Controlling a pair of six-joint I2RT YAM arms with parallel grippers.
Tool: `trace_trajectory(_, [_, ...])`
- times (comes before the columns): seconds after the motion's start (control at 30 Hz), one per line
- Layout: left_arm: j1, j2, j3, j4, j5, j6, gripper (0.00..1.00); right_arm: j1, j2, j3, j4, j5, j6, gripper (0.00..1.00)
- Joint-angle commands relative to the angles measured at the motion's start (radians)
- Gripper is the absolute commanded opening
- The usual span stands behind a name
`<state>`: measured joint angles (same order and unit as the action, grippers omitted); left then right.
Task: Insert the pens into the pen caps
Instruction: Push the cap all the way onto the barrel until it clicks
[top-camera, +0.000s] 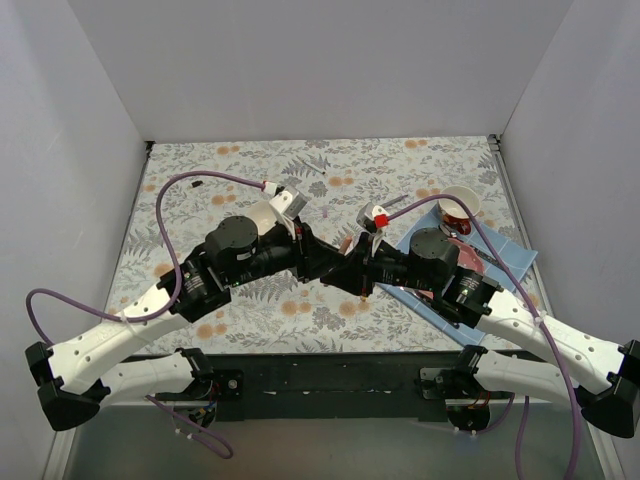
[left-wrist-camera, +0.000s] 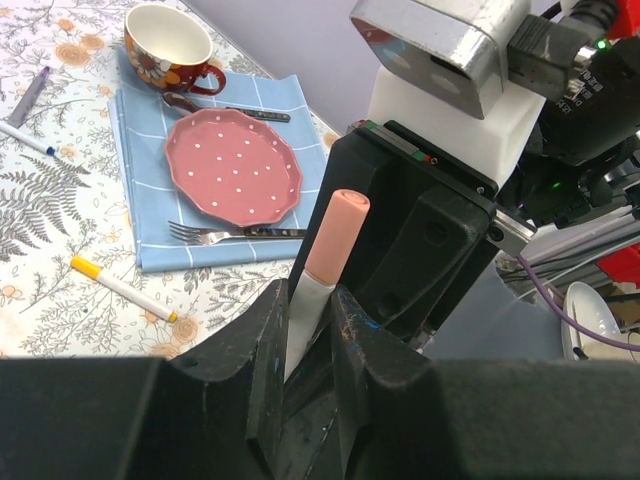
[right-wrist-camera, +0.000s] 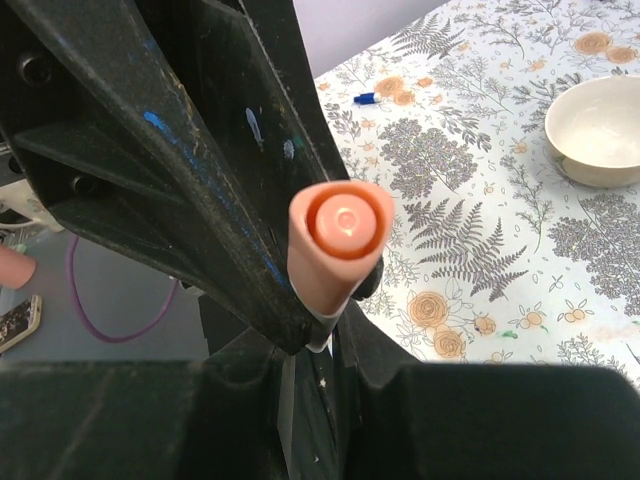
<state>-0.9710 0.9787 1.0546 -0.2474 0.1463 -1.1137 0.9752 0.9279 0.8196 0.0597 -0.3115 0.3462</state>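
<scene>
Robot test cell, dressed as a dining table. Plain white panels (top-camera: 330, 70) walled three sides. Floral cloth (top-camera: 330, 170) covered the top, with blue napkin (left-wrist-camera: 130, 150), pink dotted plate (left-wrist-camera: 235, 165), mug (left-wrist-camera: 165, 72) and fork (left-wrist-camera: 215, 233) laid out. Left arm (top-camera: 130, 335) and right arm (top-camera: 540, 330) stood on a black rail (top-camera: 330, 375).

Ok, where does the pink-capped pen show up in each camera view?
Top external: partly hidden at centre, where the left gripper meets the right gripper.
Left wrist: the pink-capped pen stands at centre, cap uppermost.
Right wrist: the pen at centre, cap end facing the camera.
Shared landmark: the floral cloth, seen in all three.
</scene>
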Motion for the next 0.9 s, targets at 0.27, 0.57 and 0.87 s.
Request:
trace_trajectory(0.27, [0.003,0.061,-0.039,0.026,0.005,-0.02,0.29,0.013,-0.041,0.012,0.06,-0.023,-0.015,0.01])
trace_trajectory(0.57, [0.003,0.04,-0.08,0.088,0.009,-0.031,0.0,0.011,-0.043,-0.013,0.075,-0.008,-0.003,0.01])
trace_trajectory(0.87, [0.003,-0.029,-0.142,0.178,-0.099,-0.11,0.0,0.011,-0.116,-0.123,0.17,0.103,0.079,0.09])
